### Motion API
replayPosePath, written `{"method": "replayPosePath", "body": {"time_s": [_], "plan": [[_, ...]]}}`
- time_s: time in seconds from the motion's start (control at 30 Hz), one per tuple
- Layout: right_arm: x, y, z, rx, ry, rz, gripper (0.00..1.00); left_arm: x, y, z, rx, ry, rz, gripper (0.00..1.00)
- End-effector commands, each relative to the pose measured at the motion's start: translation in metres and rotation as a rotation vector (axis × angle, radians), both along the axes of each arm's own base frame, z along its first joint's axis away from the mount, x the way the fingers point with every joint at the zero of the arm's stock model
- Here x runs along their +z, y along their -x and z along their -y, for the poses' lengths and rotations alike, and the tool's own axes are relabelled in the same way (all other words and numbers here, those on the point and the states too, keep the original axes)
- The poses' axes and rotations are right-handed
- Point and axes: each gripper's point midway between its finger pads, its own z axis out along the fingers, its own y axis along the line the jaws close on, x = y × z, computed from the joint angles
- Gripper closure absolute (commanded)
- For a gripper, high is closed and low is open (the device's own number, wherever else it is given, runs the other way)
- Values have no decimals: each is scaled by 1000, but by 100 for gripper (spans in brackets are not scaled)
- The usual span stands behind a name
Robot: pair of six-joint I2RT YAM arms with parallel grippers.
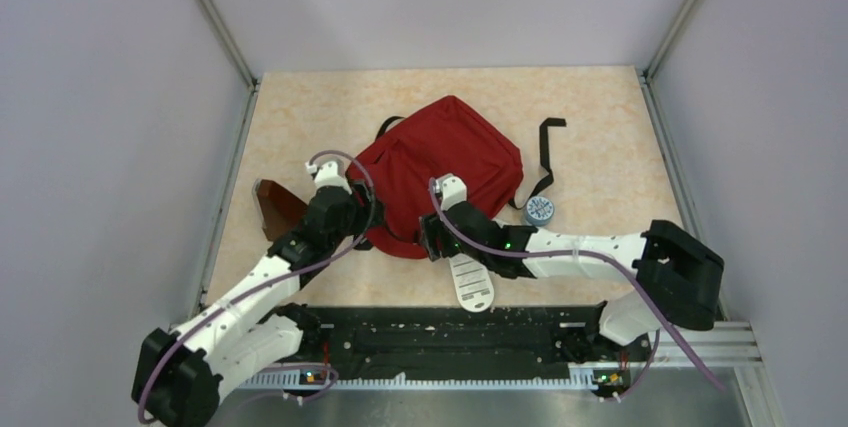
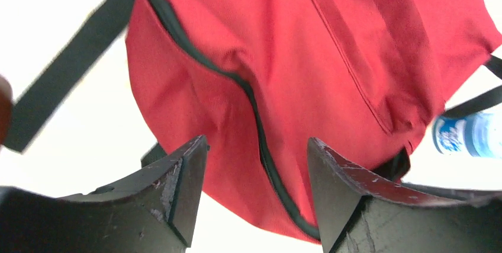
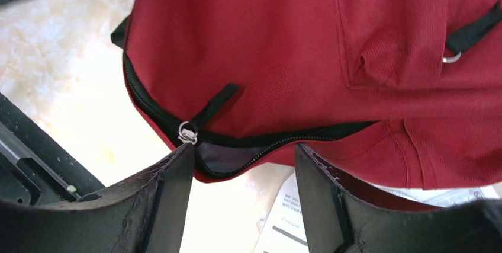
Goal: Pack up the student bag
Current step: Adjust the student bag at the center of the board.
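On beige marbled tabletop (image 1: pixel 600 127), found red student bag (image 1: pixel 450 162) lying flat at centre, near-edge zipper (image 3: pixel 331 131) partly undone, only dark lining (image 3: pixel 225 155) seen inside. Logged left gripper (image 2: pixel 257 146) and right gripper (image 3: pixel 243 152) at that edge, fingers apart, gripping nothing.

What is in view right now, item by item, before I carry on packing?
student bag: one, red, table centre, zip partly open at its near edge
zip pull: one, black tab on a metal ring, bag's near edge
pouch: one, brown, left of the bag
round item: one, blue and white, right of the bag, kind unclear
printed card: one, white, at the bag's near edge
table: one, beige
left arm: one, white and black, jaws open
right arm: one, white and black, jaws open
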Motion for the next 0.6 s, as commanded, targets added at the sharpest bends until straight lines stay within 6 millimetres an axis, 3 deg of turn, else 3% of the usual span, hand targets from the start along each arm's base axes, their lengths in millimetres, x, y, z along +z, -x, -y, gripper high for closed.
{"method": "replayPosePath", "body": {"time_s": [0.0, 0.17, 0.37, 0.57], "plan": [[32, -3, -31, 113, -53, 87, 38, -7, 29, 14, -17, 210, -43, 31], [10, 11, -54, 227, -90, 44, 46, -15, 39, 25, -39, 311, -64, 28], [-34, 37, -51, 249, -32, -39, 57, -40, 49, 37, -79, 371, -132, 30], [-76, 51, -44, 219, 62, -88, 63, -66, 63, 39, -88, 409, -188, 53]]}}
